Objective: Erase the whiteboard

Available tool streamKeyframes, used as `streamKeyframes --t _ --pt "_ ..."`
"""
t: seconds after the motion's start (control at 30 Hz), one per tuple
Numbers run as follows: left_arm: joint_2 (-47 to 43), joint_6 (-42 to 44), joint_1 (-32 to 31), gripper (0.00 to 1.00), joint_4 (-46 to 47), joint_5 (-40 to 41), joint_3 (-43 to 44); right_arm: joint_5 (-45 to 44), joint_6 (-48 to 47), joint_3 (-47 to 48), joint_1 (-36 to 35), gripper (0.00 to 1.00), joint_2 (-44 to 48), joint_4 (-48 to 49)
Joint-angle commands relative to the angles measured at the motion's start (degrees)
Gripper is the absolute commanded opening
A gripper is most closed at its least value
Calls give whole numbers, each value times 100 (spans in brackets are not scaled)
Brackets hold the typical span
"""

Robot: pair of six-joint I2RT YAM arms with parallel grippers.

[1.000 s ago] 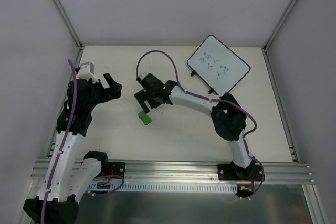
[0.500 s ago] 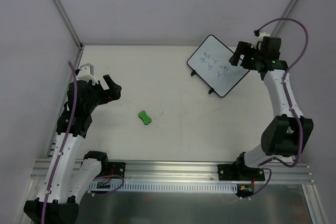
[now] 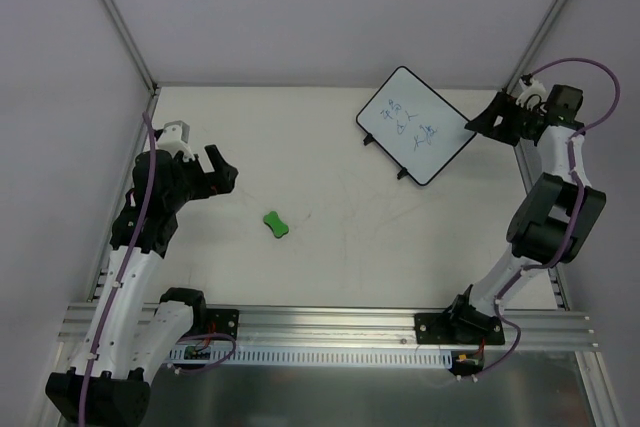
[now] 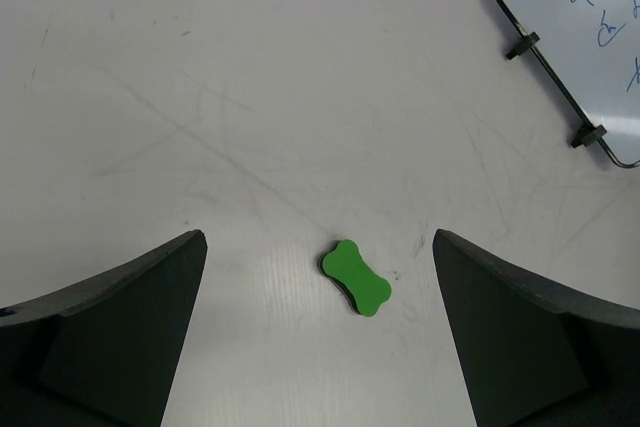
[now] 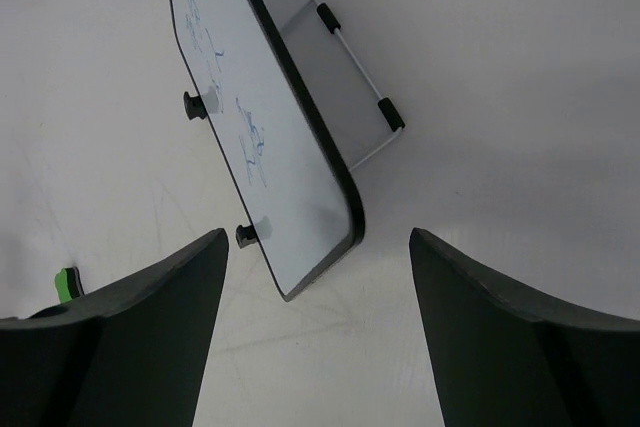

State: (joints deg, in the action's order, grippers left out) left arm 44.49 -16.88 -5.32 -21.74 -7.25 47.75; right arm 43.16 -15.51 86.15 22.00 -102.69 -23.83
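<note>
Black jaws of the right gripper [image 5: 315,247] stand apart, empty, just beside the whiteboard [image 3: 415,125], which sits propped at far right, scribbles intact; a careless nudge could tip it. Left gripper [image 4: 318,247], jaws wide, faces the green eraser [image 4: 356,277] mid-table; a skewed pinch may flick it away.

Left arm [image 3: 125,282] & right arm [image 3: 548,215] showed white links w/ black joints, purple cables [image 3: 580,62] trailing each; fingers [image 4: 110,332] matte black wedges, bases [image 3: 455,329] on silver rail [image 3: 330,324].
</note>
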Motion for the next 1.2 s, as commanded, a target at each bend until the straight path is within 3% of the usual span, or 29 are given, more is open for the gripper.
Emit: streamKeyframes --t 0.0,0.23,0.63,0.77,1.17 --pt "-19 335 -48 99 108 -286 218 984 -312 402 94 77 -268 -7" --pt "147 326 -48 99 108 -312 209 1273 -435 701 94 76 -821 -25" --pt "446 221 -48 99 99 -365 314 1845 -541 965 59 60 -1393 -25" --pt "490 221 -39 99 91 -392 323 2029 -594 1053 59 50 -1534 -7" --pt "605 238 -57 99 99 -462 314 2153 -647 1202 -73 38 -1789 -16"
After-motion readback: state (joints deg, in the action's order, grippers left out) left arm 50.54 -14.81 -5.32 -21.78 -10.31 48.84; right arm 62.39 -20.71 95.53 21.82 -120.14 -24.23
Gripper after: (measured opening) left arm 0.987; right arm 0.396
